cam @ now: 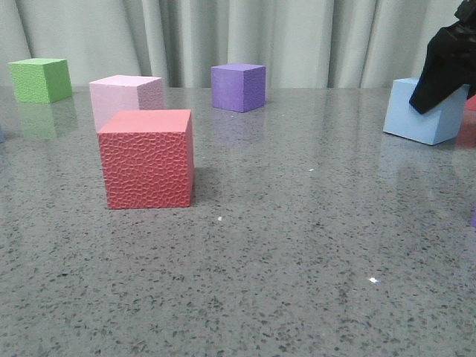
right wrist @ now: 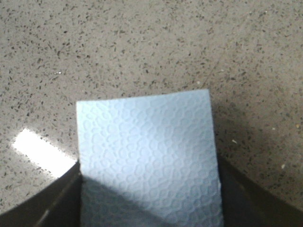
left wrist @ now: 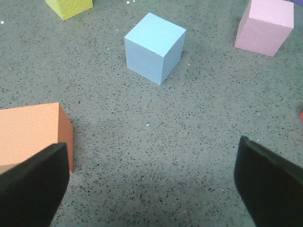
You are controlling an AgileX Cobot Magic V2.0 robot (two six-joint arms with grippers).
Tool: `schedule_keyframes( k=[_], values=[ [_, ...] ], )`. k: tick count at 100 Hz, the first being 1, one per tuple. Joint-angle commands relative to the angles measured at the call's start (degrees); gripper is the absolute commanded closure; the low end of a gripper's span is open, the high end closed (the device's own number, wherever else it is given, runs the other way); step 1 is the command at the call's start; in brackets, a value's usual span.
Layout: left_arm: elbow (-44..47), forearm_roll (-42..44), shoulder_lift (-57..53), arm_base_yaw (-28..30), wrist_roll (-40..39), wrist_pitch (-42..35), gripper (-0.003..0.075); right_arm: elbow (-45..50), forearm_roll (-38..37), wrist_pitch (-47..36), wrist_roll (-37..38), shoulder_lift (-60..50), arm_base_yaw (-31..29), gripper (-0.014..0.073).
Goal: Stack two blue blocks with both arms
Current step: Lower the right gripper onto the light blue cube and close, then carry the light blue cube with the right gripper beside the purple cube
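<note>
One light blue block [cam: 424,111] rests on the grey speckled table [cam: 297,245] at the far right of the front view. My right gripper [cam: 446,67] comes down over it from above. In the right wrist view this blue block [right wrist: 147,151] fills the gap, and both black fingers [right wrist: 61,198] press flat against its sides, so the right gripper [right wrist: 149,198] is shut on it. The other blue block [left wrist: 155,47] stands alone in the left wrist view, well ahead of my left gripper [left wrist: 151,184], which is wide open with only bare table between its fingers.
A textured red cube [cam: 147,158] stands at front left, with a pink cube [cam: 126,100] behind it. A green cube [cam: 41,79] and a purple cube [cam: 238,87] are by the curtain. An orange cube [left wrist: 33,135] lies close to my left gripper's finger.
</note>
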Motion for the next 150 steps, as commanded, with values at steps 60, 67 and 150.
schedule_keyframes(
  k=[60,67,150],
  values=[
    [-2.01,-0.31,0.61,0.14,-0.06,-3.10,0.0047,-15.90,0.63,9.17,26.11,-6.49,11.42,0.0192],
    [-2.01,-0.31,0.61,0.14,-0.06,-3.10,0.0047,-16.02,-3.30,7.30,32.14,-6.49,14.83,0.0192],
    [-2.01,-0.31,0.61,0.14,-0.06,-3.10,0.0047,-16.02,-35.69,-1.53,83.11,3.08,34.75,0.0192]
  ],
)
